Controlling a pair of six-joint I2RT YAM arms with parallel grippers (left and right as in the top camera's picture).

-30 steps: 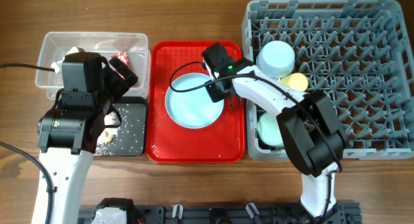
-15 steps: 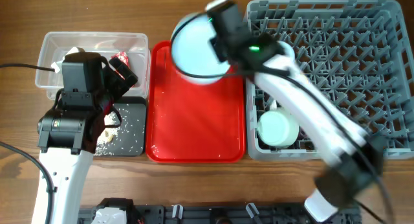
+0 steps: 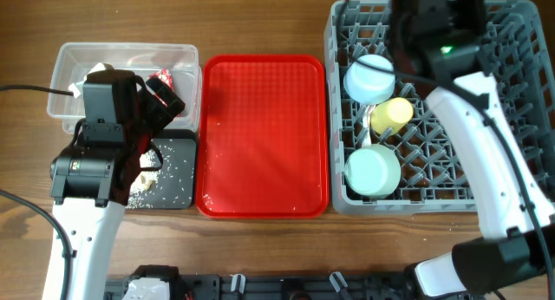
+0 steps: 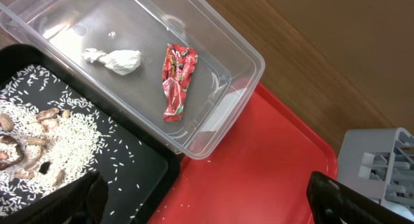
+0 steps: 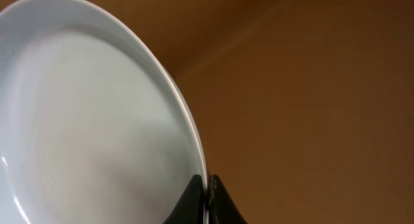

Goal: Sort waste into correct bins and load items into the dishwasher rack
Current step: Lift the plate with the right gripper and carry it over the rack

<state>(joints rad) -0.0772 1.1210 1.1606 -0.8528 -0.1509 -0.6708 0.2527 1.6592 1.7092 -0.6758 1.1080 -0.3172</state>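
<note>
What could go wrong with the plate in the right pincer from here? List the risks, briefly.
1. The right pincer grips the light blue plate only by a thin edge of its rim, so it may slip or swing.
2. The pale blue-white bowl, yellow cup and pale green bowl crowd the left side of the dishwasher rack. A plate lowered there could knock them or land on pegs.

Big red tray (image 3: 260,135) w/ a tiny grid pattern; grey rack (image 3: 512,118) w/ a yellow cup (image 3: 392,114), pale green bowl (image 3: 373,172) & blue-white bowl (image 3: 370,77). Clear tub (image 4: 249,52) has a red printed wrapper (image 4: 178,81) & white tissue (image 4: 119,60); black tray (image 4: 139,169) has white rice (image 4: 58,133) w/ brown bits. The plate (image 5: 84,120) is light blue, the surface (image 3: 260,22) is brown wood.
</note>
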